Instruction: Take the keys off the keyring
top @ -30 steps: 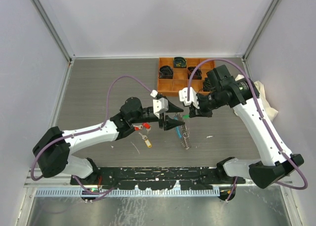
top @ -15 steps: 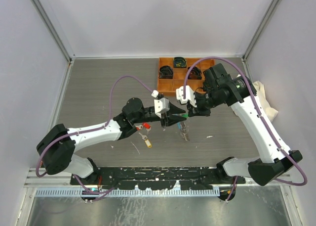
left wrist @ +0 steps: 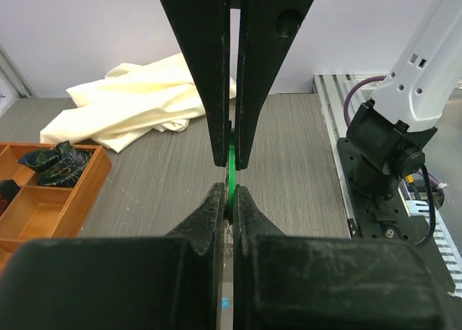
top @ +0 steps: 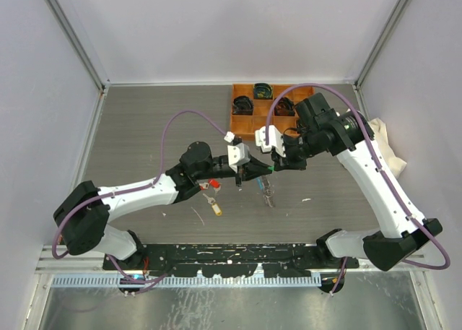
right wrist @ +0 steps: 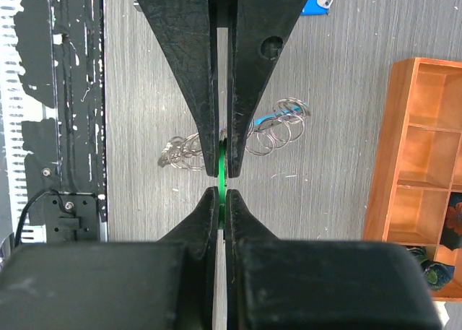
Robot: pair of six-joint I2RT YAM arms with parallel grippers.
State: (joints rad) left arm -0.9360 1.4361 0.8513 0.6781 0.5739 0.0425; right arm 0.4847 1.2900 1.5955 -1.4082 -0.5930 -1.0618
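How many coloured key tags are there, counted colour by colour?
Green tag: 1
Red tag: 2
Yellow tag: 1
Blue tag: 1
Total: 5

Keys with tags, five seen:
- red key point(top: 214, 185), two
- yellow key point(top: 216, 210), one
- green key point(left wrist: 231, 167), one
- blue key point(right wrist: 315, 3), one, in the right wrist view only

Keyring point(right wrist: 249, 136): several metal loops.
Tray point(top: 245, 130): one, orange.
Black items point(top: 243, 106) in the tray: three counted.
Cloth point(left wrist: 144, 99): one, cream.
Arms: two, left arm point(top: 137, 193) and right arm point(top: 386, 193).
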